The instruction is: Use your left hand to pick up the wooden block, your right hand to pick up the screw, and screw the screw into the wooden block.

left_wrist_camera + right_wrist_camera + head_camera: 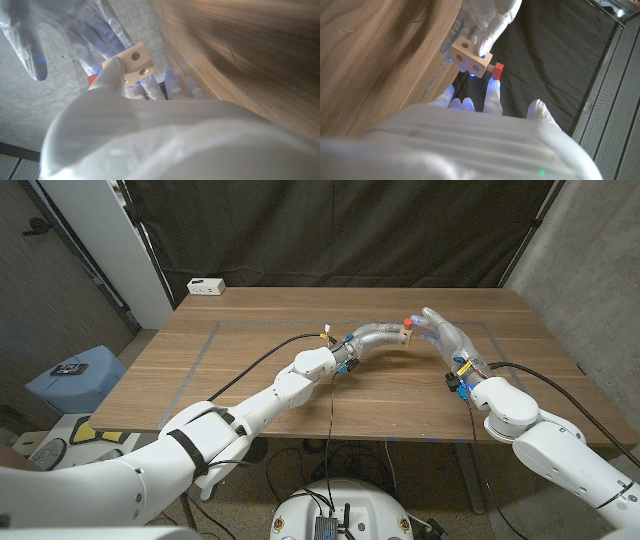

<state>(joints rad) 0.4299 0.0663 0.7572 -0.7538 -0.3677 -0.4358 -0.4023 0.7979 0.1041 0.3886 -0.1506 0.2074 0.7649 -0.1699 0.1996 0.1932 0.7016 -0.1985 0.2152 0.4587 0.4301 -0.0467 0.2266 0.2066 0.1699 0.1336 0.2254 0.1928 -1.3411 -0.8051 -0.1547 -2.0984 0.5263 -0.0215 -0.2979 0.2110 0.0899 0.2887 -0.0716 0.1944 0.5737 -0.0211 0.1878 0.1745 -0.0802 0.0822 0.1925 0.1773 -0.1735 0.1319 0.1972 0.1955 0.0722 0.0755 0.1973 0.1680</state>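
- My left hand (482,20) holds the pale drilled wooden block (471,57) above the surface's (250,370) middle.
- My right hand's (440,332) grip: open; red-headed screw (496,69) sits in the block.
- Screwing step; next, twist it deeper.

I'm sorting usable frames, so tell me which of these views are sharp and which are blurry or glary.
Head view: evenly lit and sharp, though the wooden block is tiny. Left wrist view: the left hand is a soft, washed-out blur; the block stays readable. Right wrist view: block and red screw sharp, right hand blurred up close.
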